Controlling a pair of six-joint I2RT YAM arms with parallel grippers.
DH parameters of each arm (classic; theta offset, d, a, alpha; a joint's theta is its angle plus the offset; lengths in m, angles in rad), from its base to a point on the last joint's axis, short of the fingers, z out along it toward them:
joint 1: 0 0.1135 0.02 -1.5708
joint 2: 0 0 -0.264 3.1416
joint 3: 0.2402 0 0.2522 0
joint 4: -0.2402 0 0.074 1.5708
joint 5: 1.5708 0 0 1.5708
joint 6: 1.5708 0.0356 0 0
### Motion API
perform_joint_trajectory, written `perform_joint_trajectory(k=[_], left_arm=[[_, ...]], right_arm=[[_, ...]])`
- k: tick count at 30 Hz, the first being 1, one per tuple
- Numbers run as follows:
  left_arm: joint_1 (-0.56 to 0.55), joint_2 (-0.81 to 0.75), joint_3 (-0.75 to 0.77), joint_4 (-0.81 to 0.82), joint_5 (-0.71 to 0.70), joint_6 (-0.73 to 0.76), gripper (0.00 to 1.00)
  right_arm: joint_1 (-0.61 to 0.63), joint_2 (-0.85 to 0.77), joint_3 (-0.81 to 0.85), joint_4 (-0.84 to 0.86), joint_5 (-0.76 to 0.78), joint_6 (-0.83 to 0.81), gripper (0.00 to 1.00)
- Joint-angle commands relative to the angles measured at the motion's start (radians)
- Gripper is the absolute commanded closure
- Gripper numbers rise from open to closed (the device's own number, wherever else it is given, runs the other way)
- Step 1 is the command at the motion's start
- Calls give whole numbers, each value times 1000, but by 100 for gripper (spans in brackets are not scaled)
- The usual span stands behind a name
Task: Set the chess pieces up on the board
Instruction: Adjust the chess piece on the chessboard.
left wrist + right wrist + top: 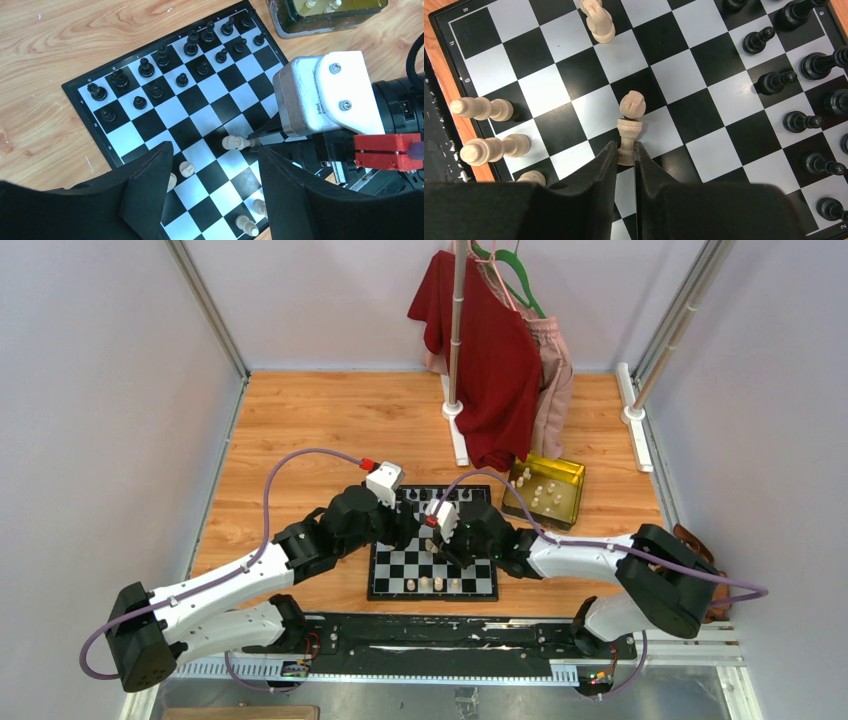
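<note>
At centre frame of the top view, the board [432, 545] lies on the wooden counter [300, 420], with black pieces [480, 497] along its upper edge and a few pale pieces [438, 584] along its lower one. Both arms crowd over it, so a knock between them is the first hazard. Upper right of the board sits a yellow tin [570, 472] with loose pale chessmen [548, 486] inside.

From the left wrist view, the left gripper [215, 155] hangs wide apart and empty over the board's lower half. Pale pieces stand just beside the finger at lower left, and a careless descent could topple them. The tin shows at the upper right corner, with pale men in it.

From the right wrist view, the right gripper is pinched narrow [625, 147] on one pale piece [629, 127], gripped only at its base. So short a hold could let the piece pivot or slip, or land astride two squares. I cannot tell whether it touches the board.
</note>
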State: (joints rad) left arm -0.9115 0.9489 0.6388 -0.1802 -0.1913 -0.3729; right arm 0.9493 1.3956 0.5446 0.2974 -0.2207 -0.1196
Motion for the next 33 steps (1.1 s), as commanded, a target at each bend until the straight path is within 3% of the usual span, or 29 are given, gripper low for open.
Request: perform_joint_trajectory(k=[1, 18, 33], left_arm=[[-7, -13, -15, 51, 18, 10, 32], [-9, -20, -56, 72, 44, 9, 33], [-27, 32, -66, 98, 91, 33, 32]], right_arm=[[-15, 23, 5, 2, 15, 8, 79], [-15, 94, 47, -53, 85, 9, 100], [-15, 30, 49, -115, 78, 2, 100]])
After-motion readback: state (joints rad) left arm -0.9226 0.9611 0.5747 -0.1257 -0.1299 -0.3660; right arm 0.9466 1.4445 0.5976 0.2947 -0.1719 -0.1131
